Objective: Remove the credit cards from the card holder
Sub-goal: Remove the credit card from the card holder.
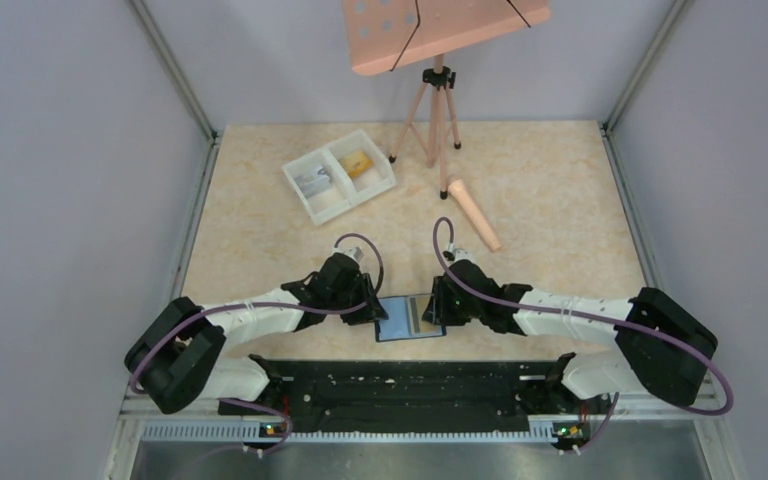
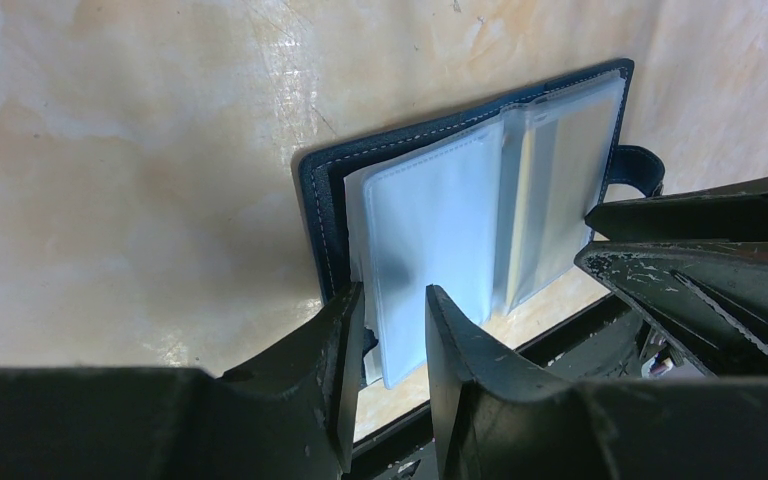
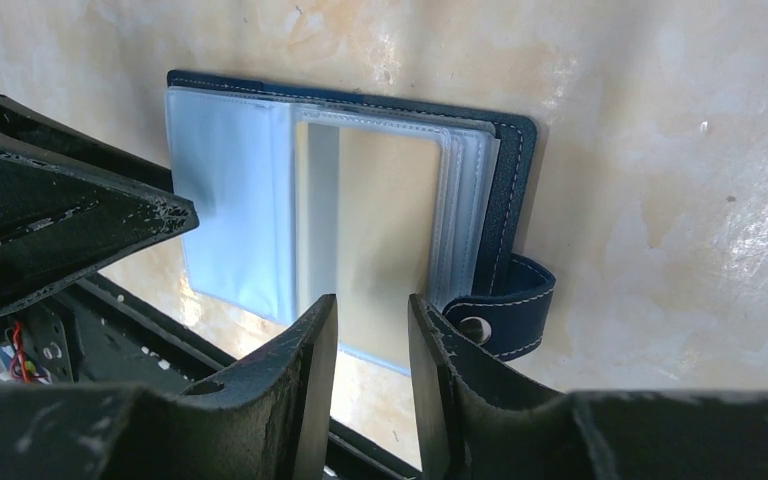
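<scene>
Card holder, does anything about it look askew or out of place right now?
The card holder lies open near the front edge of the table, slightly skewed, its clear sleeves fanned unevenly rather than stacked flat. No damage or spill shows.

Both ends of the wallet [image 1: 409,318] hide under the left gripper [image 1: 374,309] and right gripper [image 1: 441,307]. The tray [image 1: 332,204] holds a greyish bit [image 1: 314,180] and a yellow bit [image 1: 362,163] (one per compartment), both too small to name. The pink board [image 1: 460,35] runs off the top edge.
</scene>
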### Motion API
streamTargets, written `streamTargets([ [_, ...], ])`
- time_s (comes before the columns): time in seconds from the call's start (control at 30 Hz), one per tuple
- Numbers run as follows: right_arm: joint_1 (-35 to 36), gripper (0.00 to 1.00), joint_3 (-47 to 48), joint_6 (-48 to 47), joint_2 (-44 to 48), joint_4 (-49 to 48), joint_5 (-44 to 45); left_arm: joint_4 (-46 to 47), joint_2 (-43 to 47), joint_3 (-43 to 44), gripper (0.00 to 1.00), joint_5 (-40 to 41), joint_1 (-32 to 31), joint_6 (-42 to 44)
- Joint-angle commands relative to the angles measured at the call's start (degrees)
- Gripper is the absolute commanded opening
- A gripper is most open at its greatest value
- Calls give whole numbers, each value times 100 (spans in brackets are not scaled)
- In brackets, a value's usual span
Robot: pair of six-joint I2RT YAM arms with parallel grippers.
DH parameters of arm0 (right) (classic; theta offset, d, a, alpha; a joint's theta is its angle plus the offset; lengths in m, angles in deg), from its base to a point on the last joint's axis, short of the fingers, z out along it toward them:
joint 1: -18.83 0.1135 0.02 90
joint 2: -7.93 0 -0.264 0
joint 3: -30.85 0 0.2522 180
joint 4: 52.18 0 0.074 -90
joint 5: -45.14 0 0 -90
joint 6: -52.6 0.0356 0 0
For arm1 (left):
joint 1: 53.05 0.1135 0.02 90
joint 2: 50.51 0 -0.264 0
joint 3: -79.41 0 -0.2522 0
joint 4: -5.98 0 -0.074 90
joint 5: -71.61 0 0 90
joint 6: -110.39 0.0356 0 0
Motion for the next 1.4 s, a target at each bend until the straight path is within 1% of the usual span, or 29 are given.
streamTargets([
  [0.0, -48, 33, 208, -192, 74, 323, 265, 120, 30, -65, 34, -60, 11, -11],
  [0.27, -45, 33, 247, -236, 52, 379, 244, 114, 26, -58, 34, -51, 12, -11],
  [0.43, -47, 33, 198, -209, 43, 215, 113, 116, 12, -57, 34, -66, 6, -11],
  [0.53, -50, 33, 150, -145, -22, 48, 16, 134, 4, -74, 34, -69, 8, -11],
  [0.87, -45, 33, 187, -96, -289, 10, -90, 177, 0, -83, 34, -104, 12, -29],
  [1.0, -44, 33, 82, 6, -204, -317, -340, 205, -34, -92, 34, -127, 11, -38],
  [1.17, -68, 33, -158, 295, -20, -1103, -647, 245, -76, -85, 34, -174, 6, -63],
  [1.37, -74, 33, -329, 531, 84, -1478, -811, 240, -87, -91, 34, -189, 9, -73],
])
